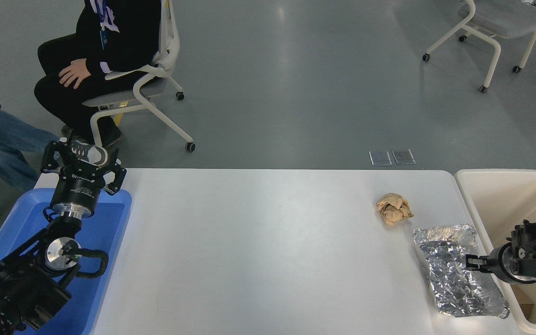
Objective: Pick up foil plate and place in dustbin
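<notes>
From the head view we see the foil plate [458, 272] lying flat on the white table [258, 251] near its right edge, its long side running alongside the cream dustbin [470, 197] that stands just beyond that edge. The right pincer [470, 263] reaches in from the right, across the dustbin's near rim, with its tips over the plate's right half; we cannot tell whether its fingers are apart or pressed on the foil, as they show only as one dark stub against the crinkled surface. The right pincer points steeply down, its wrist hanging over the dustbin. A crumpled brown paper ball [394, 209] sits on the table just beyond the plate's far end, apart from it. The left pincer [83, 156] is parked at the lower left above the blue tray [110, 232], its fingers spread apart and holding nothing
</notes>
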